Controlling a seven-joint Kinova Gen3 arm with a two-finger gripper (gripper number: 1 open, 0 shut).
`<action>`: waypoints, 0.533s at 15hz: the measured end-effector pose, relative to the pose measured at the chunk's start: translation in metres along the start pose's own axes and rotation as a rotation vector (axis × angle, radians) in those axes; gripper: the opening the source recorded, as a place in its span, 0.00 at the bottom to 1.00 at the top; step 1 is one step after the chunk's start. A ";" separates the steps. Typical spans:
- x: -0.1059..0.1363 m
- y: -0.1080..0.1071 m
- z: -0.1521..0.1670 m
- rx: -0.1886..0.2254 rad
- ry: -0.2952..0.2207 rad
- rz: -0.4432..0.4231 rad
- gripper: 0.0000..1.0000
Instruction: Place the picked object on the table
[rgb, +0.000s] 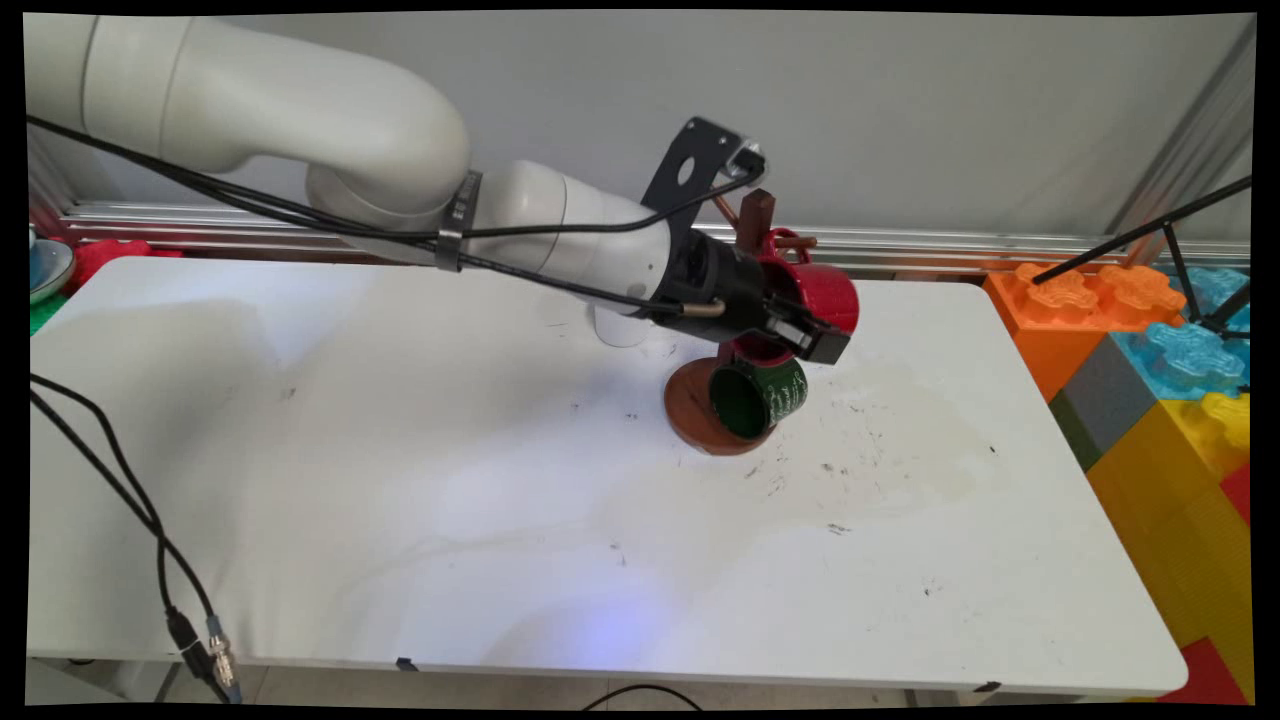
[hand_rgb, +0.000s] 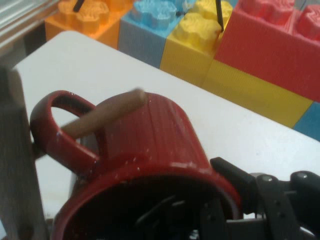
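Filling the lower part of the hand view, right against the lens, a red mug (hand_rgb: 150, 165) lies on its side with its open mouth toward the camera and its base pointing away toward the table's far end, so its long axis runs along the line of the gripper (rgb: 805, 325). One black finger (hand_rgb: 235, 185) presses the outside of the rim on the right and another dark part shows inside the mouth, so the gripper pinches the mug's wall. The mug's handle (hand_rgb: 52, 130) stands out on the left of that view, and a brown peg (hand_rgb: 105, 117) passes through its loop, slanting up to the right. Seen from the main view, the mug is held above the white table (rgb: 400, 480) beside the brown post (rgb: 757, 215) of a mug rack, well clear of the tabletop, its body pointing toward the picture's right. Only the main view shows the rack's round brown base (rgb: 695, 410) on the table below and a green mug (rgb: 758, 397) hanging low on the rack, tipped so that its dark mouth faces the near left. A white object (rgb: 620, 325) stands on the table behind the arm, mostly hidden by it. Big toy blocks (rgb: 1160, 360) in orange, blue, yellow and red are stacked just past the table's right end; the hand view shows them beyond the mug.
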 end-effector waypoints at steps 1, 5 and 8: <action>0.003 0.000 -0.001 -0.001 0.005 0.002 0.00; 0.011 0.001 -0.005 -0.009 0.017 0.003 0.00; 0.017 0.003 -0.010 -0.016 0.023 0.002 0.00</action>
